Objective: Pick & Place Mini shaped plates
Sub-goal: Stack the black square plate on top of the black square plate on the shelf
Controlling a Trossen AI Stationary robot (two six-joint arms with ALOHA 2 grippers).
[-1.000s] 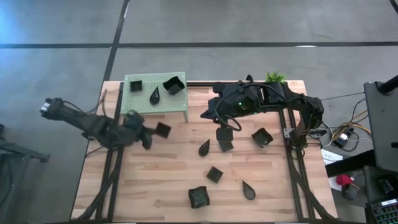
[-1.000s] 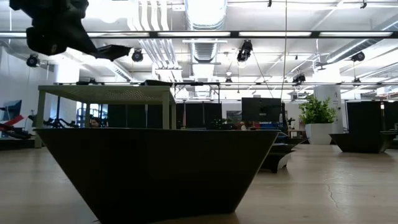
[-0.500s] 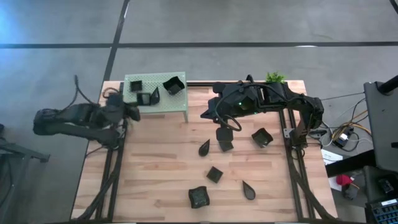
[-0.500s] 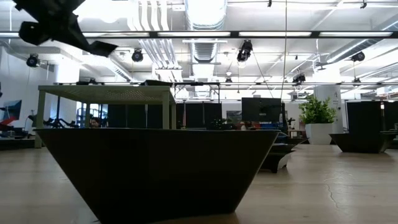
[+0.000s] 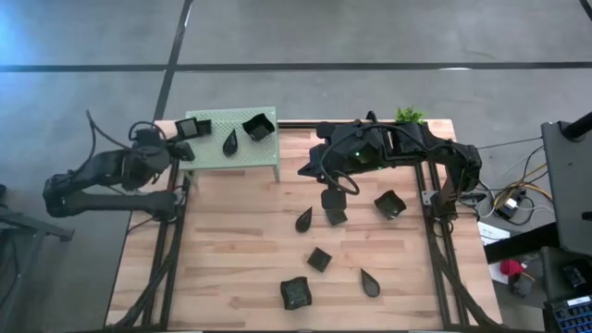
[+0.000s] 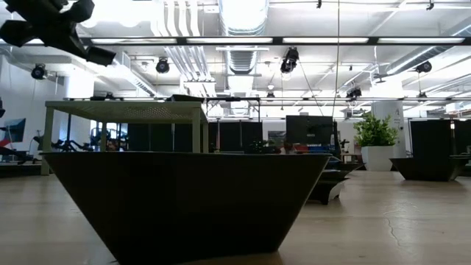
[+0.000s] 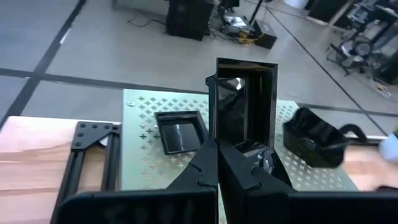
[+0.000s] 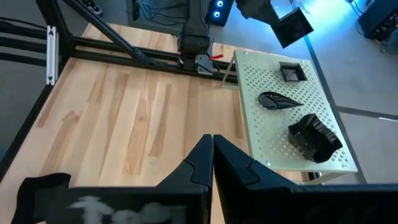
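A square black plate (image 7: 244,99) is hanging over the green stand (image 5: 231,153), near its corner, pinched in the left end effector (image 7: 217,152). The right end effector (image 8: 212,149), pressed together, is hovering above the tabletop (image 5: 240,259) beside the stand.

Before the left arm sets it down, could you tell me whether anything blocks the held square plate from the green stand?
Nothing visible does: the left gripper holds the square plate above the green stand, with bare surface beside the small plate already there.
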